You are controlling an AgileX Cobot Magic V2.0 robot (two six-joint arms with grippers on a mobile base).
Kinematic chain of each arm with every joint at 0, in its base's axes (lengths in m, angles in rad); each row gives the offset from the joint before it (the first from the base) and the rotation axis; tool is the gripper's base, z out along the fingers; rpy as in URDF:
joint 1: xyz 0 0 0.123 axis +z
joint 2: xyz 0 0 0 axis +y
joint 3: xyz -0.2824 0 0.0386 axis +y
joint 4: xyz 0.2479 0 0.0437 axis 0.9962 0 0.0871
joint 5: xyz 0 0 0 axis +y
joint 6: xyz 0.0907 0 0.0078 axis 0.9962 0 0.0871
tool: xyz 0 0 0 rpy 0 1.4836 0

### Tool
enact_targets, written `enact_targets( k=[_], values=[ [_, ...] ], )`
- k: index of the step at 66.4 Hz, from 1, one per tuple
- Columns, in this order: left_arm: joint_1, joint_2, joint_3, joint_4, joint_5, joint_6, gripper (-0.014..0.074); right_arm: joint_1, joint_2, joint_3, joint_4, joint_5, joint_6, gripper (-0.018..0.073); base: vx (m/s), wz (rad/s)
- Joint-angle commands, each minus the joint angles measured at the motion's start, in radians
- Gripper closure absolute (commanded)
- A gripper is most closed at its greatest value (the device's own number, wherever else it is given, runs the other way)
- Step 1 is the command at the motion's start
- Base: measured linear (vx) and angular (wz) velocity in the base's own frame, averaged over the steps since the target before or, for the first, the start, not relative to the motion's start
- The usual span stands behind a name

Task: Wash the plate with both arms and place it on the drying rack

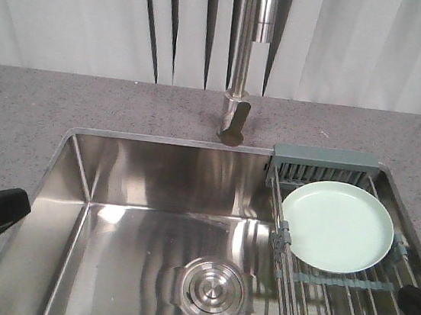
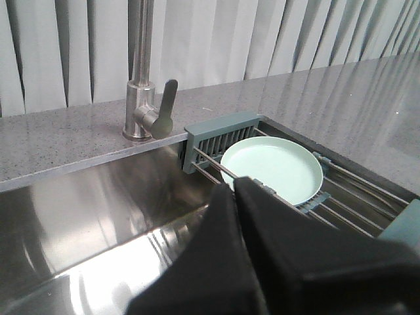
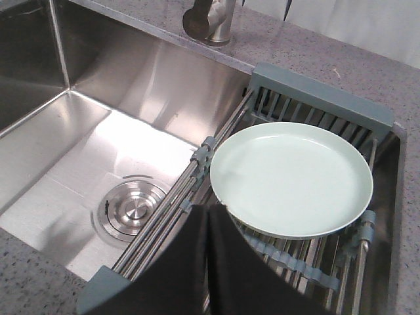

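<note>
plate (image 1: 336, 225), pale mint-green and round, lies flat on drying rack (image 1: 332, 291); both arms' fingers pressed together.

Open steel sink basin (image 1: 133, 225) left of the drying rack (image 1: 332, 295), broken only by the low drain cover (image 1: 208, 288). Above the back edge, blocked by the faucet (image 1: 248, 54). Over the rack wires, taken up by the plate (image 1: 336, 225) lying flat.
</note>
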Motion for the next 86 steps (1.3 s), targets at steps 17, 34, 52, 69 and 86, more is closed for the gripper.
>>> enact_targets(
  k=[17, 34, 52, 69, 86],
  values=[
    [0.000, 0.002, -0.021, 0.003, 0.000, -0.021, 0.0603, -0.003, 0.004, -0.023, 0.023, -0.057, -0.004, 0.0564, 0.00, 0.00],
    [0.000, 0.002, -0.021, 0.003, 0.000, -0.021, 0.0603, -0.003, 0.004, -0.023, 0.023, -0.057, -0.004, 0.0564, 0.00, 0.00],
    [0.000, 0.002, -0.020, -0.074, 0.004, -0.021, 0.0603, -0.003, 0.004, -0.023, 0.023, -0.057, -0.004, 0.0564, 0.00, 0.00],
    [0.000, 0.002, -0.018, -0.322, 0.078, 0.106, 0.0603, -0.003, 0.004, -0.023, 0.023, -0.057, -0.004, 0.0564, 0.00, 0.00],
    [0.000, -0.011, 0.173, -1.135, 0.215, 1.194, 0.0603, -0.003, 0.004, -0.023, 0.023, -0.039, -0.004, 0.0564, 0.00, 0.00]
  ],
)
